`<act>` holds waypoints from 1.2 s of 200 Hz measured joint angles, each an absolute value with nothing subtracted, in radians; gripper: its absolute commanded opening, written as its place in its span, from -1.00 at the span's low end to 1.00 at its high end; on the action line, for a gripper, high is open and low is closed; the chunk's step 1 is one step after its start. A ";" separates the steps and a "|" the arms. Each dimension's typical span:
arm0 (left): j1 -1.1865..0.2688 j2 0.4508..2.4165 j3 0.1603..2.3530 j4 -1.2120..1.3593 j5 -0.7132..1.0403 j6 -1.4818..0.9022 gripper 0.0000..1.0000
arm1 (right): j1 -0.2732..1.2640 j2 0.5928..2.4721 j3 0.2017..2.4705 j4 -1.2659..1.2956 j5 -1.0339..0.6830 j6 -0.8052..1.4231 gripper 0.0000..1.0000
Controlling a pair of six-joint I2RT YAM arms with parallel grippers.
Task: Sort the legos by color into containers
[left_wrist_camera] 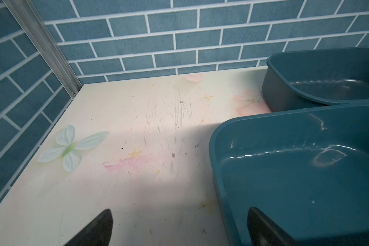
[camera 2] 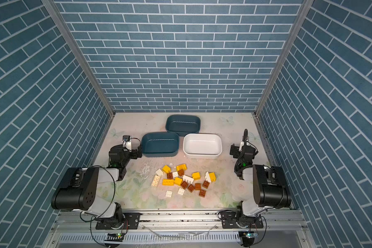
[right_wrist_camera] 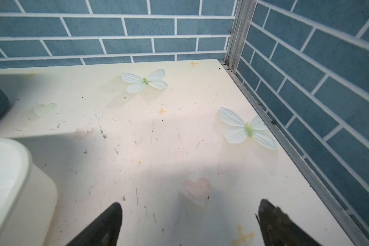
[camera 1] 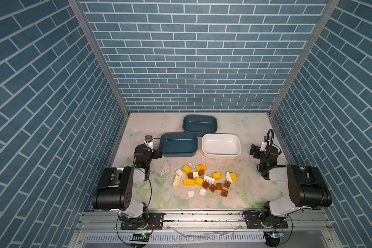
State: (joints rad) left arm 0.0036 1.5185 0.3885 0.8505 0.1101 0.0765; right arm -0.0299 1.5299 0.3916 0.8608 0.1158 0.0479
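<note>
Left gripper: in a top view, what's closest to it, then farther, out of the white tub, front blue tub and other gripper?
1. Front blue tub, right beside the left gripper.
2. White tub, next along, mid-table.
3. Right gripper, far right side.

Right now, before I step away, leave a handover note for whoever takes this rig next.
Left end effector: open, empty, beside the near blue tub.
Right end effector: open, empty, right of the white tub.
Bricks: yellow, white, brown, mixed on the table before the tubs.
Far blue tub and the other two: empty.
Done: nothing sorted.
To do: every brick, one color per tub.
</note>
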 measured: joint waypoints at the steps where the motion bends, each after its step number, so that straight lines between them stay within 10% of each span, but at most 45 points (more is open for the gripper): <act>1: 0.004 1.518 0.389 0.850 0.110 0.076 0.99 | -0.030 1.530 0.392 0.861 0.116 0.048 0.98; 240: 0.004 1.518 0.389 0.850 0.110 0.076 0.99 | -0.030 1.530 0.392 0.860 0.075 0.048 0.98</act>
State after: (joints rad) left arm 0.0036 1.5185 0.3885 0.8505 0.1101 0.0765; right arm -0.0299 1.5299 0.3916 0.8600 0.0750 0.0479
